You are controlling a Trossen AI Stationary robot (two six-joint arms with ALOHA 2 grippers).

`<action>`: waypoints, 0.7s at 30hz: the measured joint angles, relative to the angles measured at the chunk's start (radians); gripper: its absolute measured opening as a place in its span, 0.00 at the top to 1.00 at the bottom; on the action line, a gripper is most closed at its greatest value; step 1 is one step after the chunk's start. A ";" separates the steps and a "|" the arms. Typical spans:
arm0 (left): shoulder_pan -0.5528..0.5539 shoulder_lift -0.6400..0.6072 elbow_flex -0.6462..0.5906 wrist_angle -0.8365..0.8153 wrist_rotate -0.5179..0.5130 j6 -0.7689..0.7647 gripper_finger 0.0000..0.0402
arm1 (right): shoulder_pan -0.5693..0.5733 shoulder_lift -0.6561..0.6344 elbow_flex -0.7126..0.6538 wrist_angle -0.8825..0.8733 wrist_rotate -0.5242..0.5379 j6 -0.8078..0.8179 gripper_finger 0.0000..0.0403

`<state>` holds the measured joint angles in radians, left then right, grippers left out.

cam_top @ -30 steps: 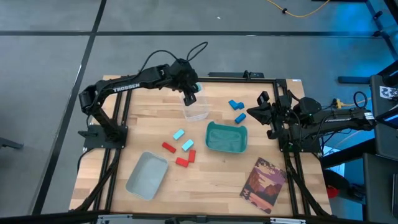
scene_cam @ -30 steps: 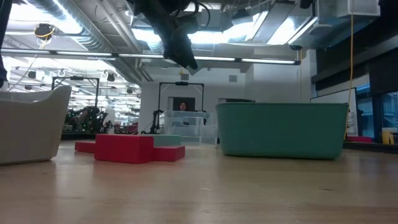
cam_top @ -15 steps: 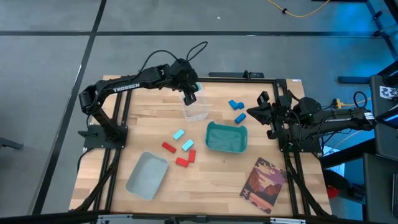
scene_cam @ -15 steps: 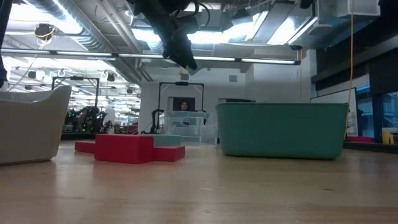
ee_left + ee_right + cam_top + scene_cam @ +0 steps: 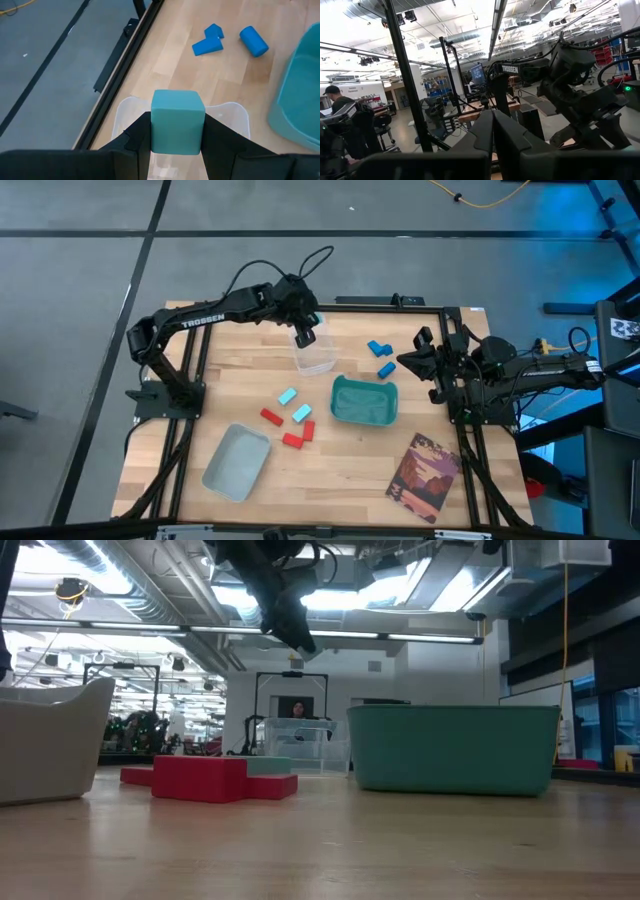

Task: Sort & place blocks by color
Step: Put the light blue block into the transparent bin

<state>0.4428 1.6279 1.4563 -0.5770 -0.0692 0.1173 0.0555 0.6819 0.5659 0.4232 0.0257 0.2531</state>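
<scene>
Nothing's budged: left gripper (image 5: 177, 145) still pinches a cyan block (image 5: 177, 121) above the clear tub (image 5: 315, 358). Looks light, stiff; flat sides grip fine. Right gripper (image 5: 492, 131) sits closed, parked.

The high view is evenly lit, with soft, short shadows under the arms on the wooden desk (image 5: 330, 465) and a blue glow at the upper right corner. In the low view, bright ceiling light strips (image 5: 400, 585) blow out to white, the dark arm above shows only as a silhouette, and the near desk surface is blurred. The left wrist view is bright and clear on the desk, though the cyan block (image 5: 177, 121) close to the lens is slightly soft. The right wrist view is glary from overhead lamps (image 5: 350, 25), with its near dark fingers out of focus.
</scene>
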 joint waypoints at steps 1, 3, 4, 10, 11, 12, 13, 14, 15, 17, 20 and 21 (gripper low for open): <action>0.002 0.000 0.000 0.000 0.000 0.000 0.69 | 0.000 0.000 0.000 0.000 0.000 0.000 0.96; 0.003 0.000 0.000 -0.002 0.000 0.000 0.69 | 0.000 0.000 0.000 0.000 0.000 0.000 0.96; 0.003 0.000 0.000 -0.004 -0.001 0.000 0.69 | 0.000 0.000 0.000 0.000 0.000 0.000 0.96; 0.003 0.001 0.000 -0.010 -0.014 0.000 0.69 | 0.000 0.000 0.000 0.000 0.000 0.000 0.96; 0.003 0.002 0.000 -0.010 -0.019 0.000 0.69 | 0.000 0.000 0.000 0.000 0.000 0.000 0.96; 0.003 0.003 0.000 -0.010 -0.019 0.000 0.69 | 0.000 0.000 0.000 0.001 0.000 0.000 0.96; 0.004 0.003 0.000 -0.010 -0.020 0.000 0.69 | 0.000 0.000 0.000 0.001 0.000 0.000 0.96; 0.004 0.003 0.000 -0.010 -0.022 0.000 0.69 | 0.000 0.000 0.000 0.001 0.000 0.000 0.96; 0.004 0.003 0.000 -0.009 -0.024 -0.001 0.69 | 0.000 0.000 0.000 0.001 0.000 0.000 0.96; 0.004 0.003 0.000 -0.009 -0.024 -0.004 0.69 | 0.000 0.000 0.000 0.001 0.000 0.002 0.96; 0.004 0.003 0.000 -0.008 -0.027 -0.009 0.69 | 0.000 0.001 0.000 0.001 0.001 0.003 0.96; 0.004 0.003 0.000 -0.007 -0.027 -0.009 0.69 | 0.000 0.001 0.000 0.001 0.005 0.002 0.96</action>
<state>0.4469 1.6314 1.4563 -0.5842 -0.0963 0.1081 0.0556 0.6833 0.5659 0.4244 0.0309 0.2546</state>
